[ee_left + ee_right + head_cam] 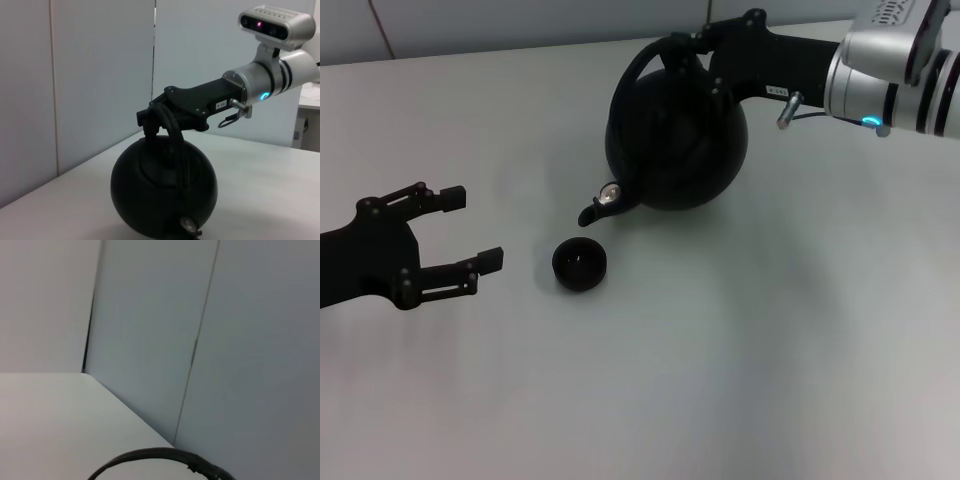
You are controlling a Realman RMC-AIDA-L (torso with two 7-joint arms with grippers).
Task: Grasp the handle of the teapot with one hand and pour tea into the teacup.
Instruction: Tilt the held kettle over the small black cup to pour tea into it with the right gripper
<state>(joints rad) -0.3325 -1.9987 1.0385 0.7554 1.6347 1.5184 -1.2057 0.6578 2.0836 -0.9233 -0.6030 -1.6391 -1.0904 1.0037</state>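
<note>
The right end effector (pixel 688 52) grips the handle (pixel 638 68) of the teapot (pixel 676 135), tilted spout-down just beside the teacup (pixel 580 262) (left end effector (pixel 468 230) open, idle), so tipping slowly should help keep the stream centred.

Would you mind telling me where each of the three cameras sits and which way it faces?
Head view: from the robot's head, looking down at the white table; shows the open left gripper beside the tiny round black teacup, and the right gripper on the arched black handle.
Left wrist view: from the left arm, low, facing the round matte black teapot and the right gripper.
Right wrist view: from the right arm, facing wall panels; only the handle shows.
All three share the handle.
</note>
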